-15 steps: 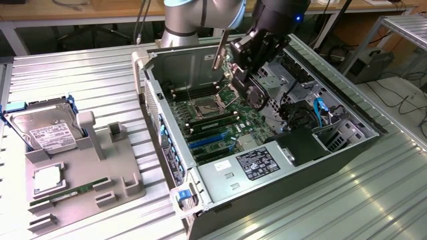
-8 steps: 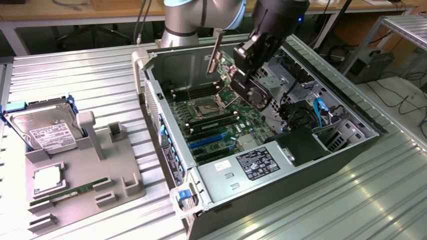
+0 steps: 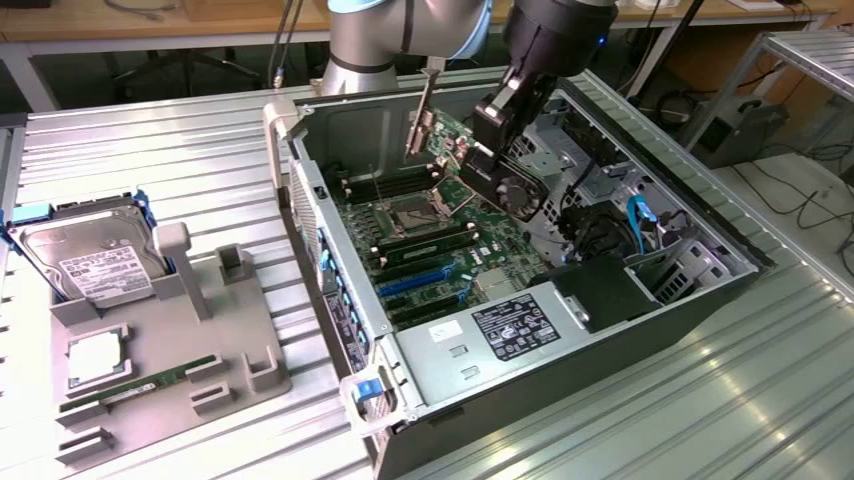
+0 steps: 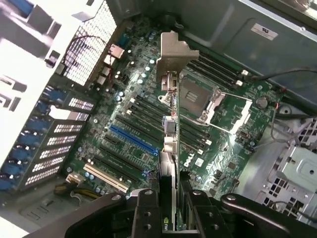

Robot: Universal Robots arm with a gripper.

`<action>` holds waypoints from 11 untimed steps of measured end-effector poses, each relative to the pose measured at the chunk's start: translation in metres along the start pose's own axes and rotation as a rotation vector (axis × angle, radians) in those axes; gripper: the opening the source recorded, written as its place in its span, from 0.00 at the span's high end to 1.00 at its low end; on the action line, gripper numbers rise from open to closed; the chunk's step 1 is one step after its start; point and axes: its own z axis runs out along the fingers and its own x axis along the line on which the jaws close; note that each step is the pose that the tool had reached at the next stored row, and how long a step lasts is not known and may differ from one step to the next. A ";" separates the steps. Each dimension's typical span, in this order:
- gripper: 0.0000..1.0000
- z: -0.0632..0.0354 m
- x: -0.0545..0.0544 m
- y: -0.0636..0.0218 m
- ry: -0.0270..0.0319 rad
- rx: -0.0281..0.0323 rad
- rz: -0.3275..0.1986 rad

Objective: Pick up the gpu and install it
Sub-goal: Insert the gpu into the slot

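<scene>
Item: gpu, a thin card with a pale silver bracket on one short end. It sits upper centre of the exterior view, held tilted in the air over the open computer case and not seated in any slot. Jaws: closed on the gpu near the middle of its length; the wrist view shows the card edge-on between them. Arm: top centre of the exterior view, reaching down over the case. Beneath the card: green motherboard, with the processor socket near the bracket end, black memory slots beside it, and a blue expansion slot nearer the case's perforated rear wall. Power supply, with a white label: lower centre of the exterior view, inside the case. Grey parts tray: lower left of the exterior view, well apart from the case, carrying a silver hard drive stood at its far end, a pale square part and a long green memory stick. Desk: ribbed metal, carrying both case and tray.
</scene>
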 end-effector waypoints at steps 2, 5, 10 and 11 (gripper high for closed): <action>0.74 0.0009 0.000 -0.0001 0.0037 0.0020 -0.051; 0.74 0.0019 0.000 -0.0002 0.0078 0.0042 -0.108; 0.74 0.0036 0.000 -0.0004 0.0146 0.0077 -0.201; 0.74 0.0040 0.000 -0.0004 0.0162 0.0086 -0.222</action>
